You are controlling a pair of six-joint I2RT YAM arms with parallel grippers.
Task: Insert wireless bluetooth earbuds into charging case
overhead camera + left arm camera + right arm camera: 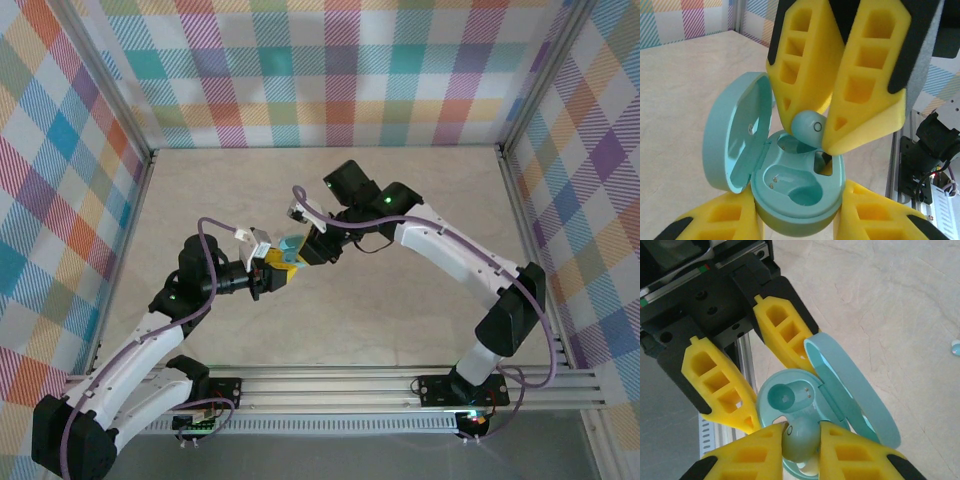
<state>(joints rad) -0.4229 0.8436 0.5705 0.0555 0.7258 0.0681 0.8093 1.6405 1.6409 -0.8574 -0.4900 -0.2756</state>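
While the earbud sits pinched between the yellow fingertips of the right gripper, it hangs just over the far socket of the charging case; whether it touches the rim, cannot tell. Case lid stands swung open to one side, and the base is clamped between the pads of the left gripper, about mid-table between the two arms, with two contact pins showing in the near socket. A second earbud lies on the table, well apart from the case.
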